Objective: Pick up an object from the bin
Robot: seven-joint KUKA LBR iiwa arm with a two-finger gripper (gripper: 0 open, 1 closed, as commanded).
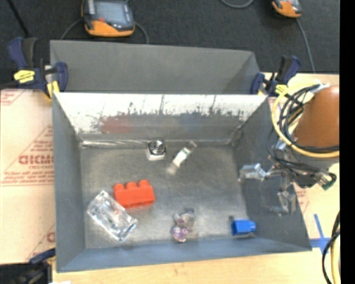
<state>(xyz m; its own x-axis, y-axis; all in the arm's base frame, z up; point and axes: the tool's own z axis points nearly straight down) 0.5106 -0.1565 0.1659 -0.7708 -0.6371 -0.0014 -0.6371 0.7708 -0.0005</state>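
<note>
— Blue block [242,226] lies in the near right corner of your bin [68,182]?
— Yes. Your hand [267,185] hangs just beyond it by the right wall, apart; whether clenched or released, I cannot tell.

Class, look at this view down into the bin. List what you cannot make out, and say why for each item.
- Purple-pink thing at the front, camera view: too small and blurred to identify.
- Shiny metal thing near the back wall: too small to tell what it is.
- White piece beside it: blurred, kind unclear.
- Clear plastic thing: see-through, outline hard to trace.
- Gripper: blends into the grey right wall, so contact with it is unclear.
</note>
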